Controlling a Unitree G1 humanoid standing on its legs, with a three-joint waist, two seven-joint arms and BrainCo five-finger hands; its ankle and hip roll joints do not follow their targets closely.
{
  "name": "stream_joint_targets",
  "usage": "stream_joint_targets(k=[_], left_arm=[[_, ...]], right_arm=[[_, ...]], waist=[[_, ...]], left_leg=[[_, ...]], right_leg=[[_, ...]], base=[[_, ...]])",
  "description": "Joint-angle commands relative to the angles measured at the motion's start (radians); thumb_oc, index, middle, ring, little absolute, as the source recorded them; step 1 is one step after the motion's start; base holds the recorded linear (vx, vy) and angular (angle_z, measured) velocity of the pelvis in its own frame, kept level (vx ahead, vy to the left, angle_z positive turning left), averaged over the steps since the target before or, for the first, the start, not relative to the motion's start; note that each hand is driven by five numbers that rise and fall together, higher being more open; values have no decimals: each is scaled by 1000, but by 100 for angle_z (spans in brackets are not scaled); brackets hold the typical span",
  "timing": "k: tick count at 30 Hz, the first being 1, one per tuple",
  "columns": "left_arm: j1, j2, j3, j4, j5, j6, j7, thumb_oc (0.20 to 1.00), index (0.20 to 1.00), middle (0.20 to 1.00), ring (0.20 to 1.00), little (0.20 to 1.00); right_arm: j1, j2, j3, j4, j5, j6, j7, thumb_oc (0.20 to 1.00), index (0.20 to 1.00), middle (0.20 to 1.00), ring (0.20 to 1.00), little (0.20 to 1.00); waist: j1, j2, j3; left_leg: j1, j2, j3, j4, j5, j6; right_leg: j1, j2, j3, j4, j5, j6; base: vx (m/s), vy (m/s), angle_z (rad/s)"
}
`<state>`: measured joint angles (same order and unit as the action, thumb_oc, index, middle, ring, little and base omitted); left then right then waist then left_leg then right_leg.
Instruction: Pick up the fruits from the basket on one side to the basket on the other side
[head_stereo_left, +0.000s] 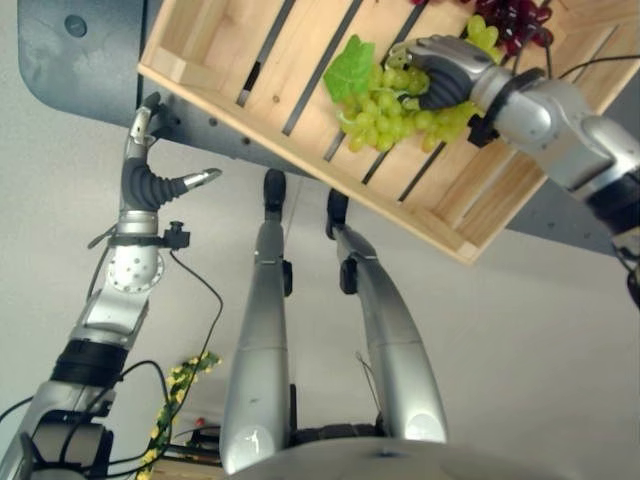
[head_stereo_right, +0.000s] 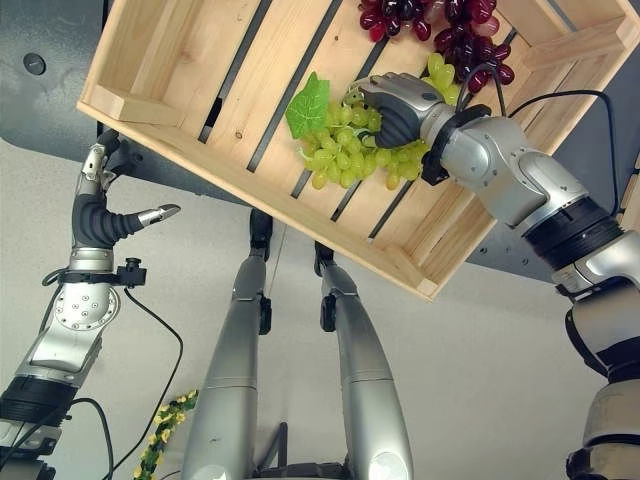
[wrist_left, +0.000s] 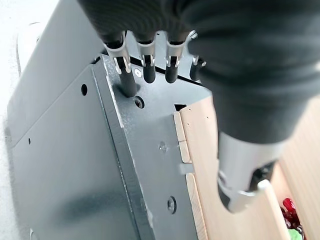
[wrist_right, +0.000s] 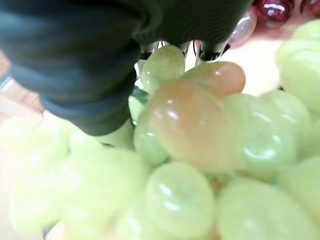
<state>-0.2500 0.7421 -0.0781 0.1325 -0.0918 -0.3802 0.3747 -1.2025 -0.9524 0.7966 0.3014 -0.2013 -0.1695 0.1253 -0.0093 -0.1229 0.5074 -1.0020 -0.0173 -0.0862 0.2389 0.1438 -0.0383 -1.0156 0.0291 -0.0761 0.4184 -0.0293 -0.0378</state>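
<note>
From the left eye view I see my right hand (head_stereo_left: 445, 72) curled over the bunch of green grapes (head_stereo_left: 385, 115) lying on the slatted floor of the wooden crate (head_stereo_left: 215, 50), fingers wrapped round the top of the cluster near its green leaf (head_stereo_left: 349, 68). The right eye view shows the same grasp, with a bunch of dark red grapes (head_stereo_right: 440, 25) lying just beyond the green bunch, against the crate's far corner, and my left hand (head_stereo_right: 110, 215) hanging outside the crate's near wall, fingers relaxed and apart, holding nothing. In the left wrist view those fingers (wrist_left: 145, 62) reach straight toward the grey metal table (wrist_left: 70, 165) beneath the crate, thumb apart. The right wrist view presses close on glossy green grapes (wrist_right: 200, 165), the fingers sunk among them. I judge the bunch light but lumpy and slick, likely plastic, so single grapes would slip; the sure hold is across the thick upper mass by the stem, as now. The crate's raised walls are what the lift must clear, and the red bunch sits close enough to be dragged along.
</note>
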Motion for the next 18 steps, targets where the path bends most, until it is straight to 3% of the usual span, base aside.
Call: stream_joint_targets(k=[1,14,18], left_arm=[[79,-35,21,15,5,28,-23,1000,1000,1000,1000,1000],[70,-50,14,15,2,25,-8,1000,1000,1000,1000,1000],[49,-57,-4,18,-12,21,-13,1000,1000,1000,1000,1000]], right_arm=[[106,28,67,-14,15,-3,22,200,200,200,200,200],[27,78,8,16,21,-12,-74,200,200,200,200,200],[-18,128,-20,78,164,-24,-98,200,200,200,200,200]], waist=[[-27,-13,13],[-21,-8,13],[-16,-3,13]], left_leg=[[18,45,-27,94,-129,-38],[18,46,-29,87,-125,-37],[14,45,-29,85,-122,-36]], right_leg=[[27,-60,13,-79,50,139],[29,-61,12,-88,54,140],[27,-63,11,-93,60,140]], base=[[0,0,0],[0,0,0],[0,0,0]])
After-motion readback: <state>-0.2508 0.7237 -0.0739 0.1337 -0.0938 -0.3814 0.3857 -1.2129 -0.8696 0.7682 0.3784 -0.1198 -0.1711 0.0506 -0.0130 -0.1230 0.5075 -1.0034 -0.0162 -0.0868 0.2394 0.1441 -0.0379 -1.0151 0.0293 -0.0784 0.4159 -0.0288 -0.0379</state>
